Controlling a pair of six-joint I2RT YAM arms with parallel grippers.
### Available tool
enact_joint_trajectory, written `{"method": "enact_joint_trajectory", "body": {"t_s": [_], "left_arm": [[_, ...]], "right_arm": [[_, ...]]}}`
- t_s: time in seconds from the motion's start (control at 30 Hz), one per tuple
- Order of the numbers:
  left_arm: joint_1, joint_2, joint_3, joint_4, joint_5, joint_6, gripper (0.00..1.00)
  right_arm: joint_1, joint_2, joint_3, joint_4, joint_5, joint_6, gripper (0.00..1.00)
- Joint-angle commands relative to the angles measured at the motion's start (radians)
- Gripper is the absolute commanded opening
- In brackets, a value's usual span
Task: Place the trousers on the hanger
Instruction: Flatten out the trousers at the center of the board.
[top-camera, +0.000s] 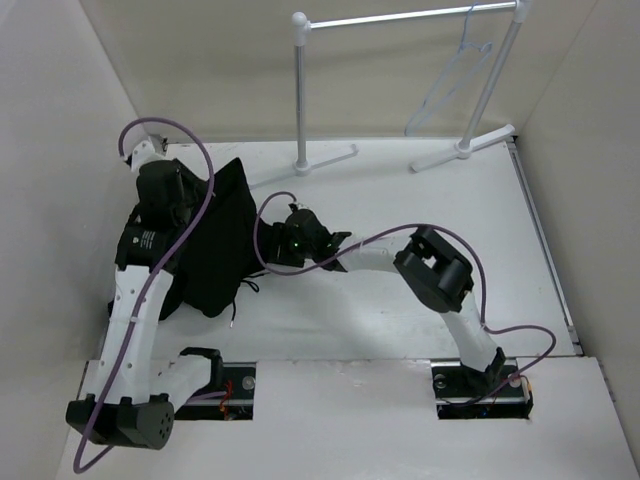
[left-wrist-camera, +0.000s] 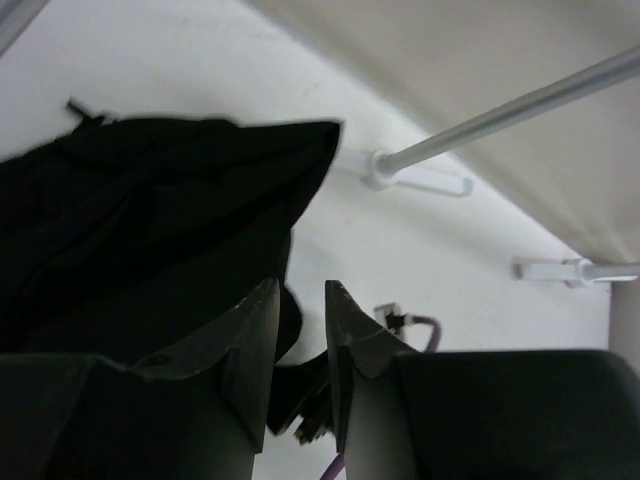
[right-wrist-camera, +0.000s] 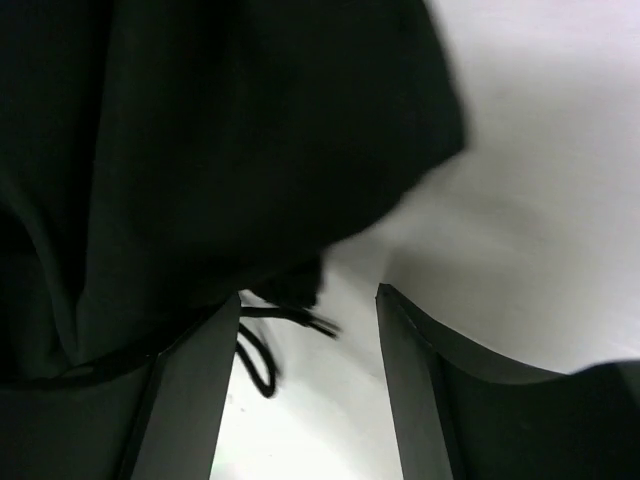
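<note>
Across the white bench (top-camera: 400, 300), boxed on three sides by plain pale walls (top-camera: 60, 120), very little lay loose. At the far edge stood a white-and-metal rail stand (top-camera: 400, 18), its two feet resting on the surface. The hanger (top-camera: 450, 90), thin and pale blue-white, hung by its hook from the right end of that rail, well apart from everything else. The trousers (top-camera: 215, 240) sat as a dark bunched heap on the left part of the bench, with the drawstring (right-wrist-camera: 262, 360) trailing out from the near edge onto bare white surface.

The left arm (top-camera: 135, 300) rose from its base at the near left corner and stretched forward along the left wall, its wrist bent over the far left part of the cloth. The left pincer (left-wrist-camera: 302, 290) pointed toward the rail stand with its jaws only a narrow slit apart and nothing caught between them; the black cloth lay just to its left and beyond.

The right arm (top-camera: 440, 270) climbed from its base at the near right, folded at a raised elbow and reached leftward, low over the bench, to the right edge of the heap. The right pincer (right-wrist-camera: 310, 295) stood with its jaws wide apart and clamped on nothing; cloth hung over its left finger, and the drawstring showed in the gap between the two
</note>
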Motion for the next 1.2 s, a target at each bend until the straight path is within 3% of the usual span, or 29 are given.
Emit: {"method": "enact_joint_trajectory", "body": {"t_s": [0.0, 0.1, 0.13, 0.2, 0.23, 0.3, 0.43, 0.6, 0.8, 0.97, 1.17], "left_arm": [[0.046, -0.053, -0.106, -0.086, -0.01, -0.043, 0.27], [0.104, -0.097, -0.181, -0.103, -0.002, -0.068, 0.4], [0.118, -0.105, -0.197, -0.109, 0.001, -0.071, 0.45], [0.144, -0.117, -0.221, -0.125, 0.004, -0.072, 0.51], [0.157, -0.125, -0.23, -0.134, 0.004, -0.072, 0.53], [0.174, -0.134, -0.252, -0.14, 0.004, -0.071, 0.56], [0.173, -0.126, -0.299, -0.123, 0.004, -0.075, 0.6], [0.148, -0.119, -0.339, -0.091, 0.004, -0.095, 0.61], [0.076, -0.134, -0.411, -0.111, -0.008, -0.134, 0.61], [0.07, -0.152, -0.505, -0.123, -0.013, -0.163, 0.61], [0.084, -0.142, -0.565, -0.057, 0.016, -0.235, 0.66]], "right_arm": [[0.034, 0.048, 0.052, 0.06, -0.053, 0.065, 0.61], [0.046, 0.088, 0.071, 0.103, -0.075, 0.107, 0.55], [0.046, 0.103, 0.078, 0.126, -0.081, 0.121, 0.48], [0.046, 0.111, 0.085, 0.152, -0.095, 0.15, 0.21], [0.046, 0.087, 0.065, 0.154, -0.084, 0.15, 0.13], [0.035, 0.004, -0.013, 0.16, -0.033, 0.136, 0.07], [-0.03, -0.322, -0.306, 0.125, 0.077, 0.029, 0.04], [-0.201, -0.746, -0.651, -0.051, 0.119, -0.017, 0.03], [-0.463, -1.126, -0.81, -0.361, 0.241, -0.072, 0.04], [-0.725, -1.13, -0.741, -0.386, 0.271, -0.1, 0.06], [-0.765, -1.058, -0.597, -0.408, 0.274, -0.151, 0.07]]}}
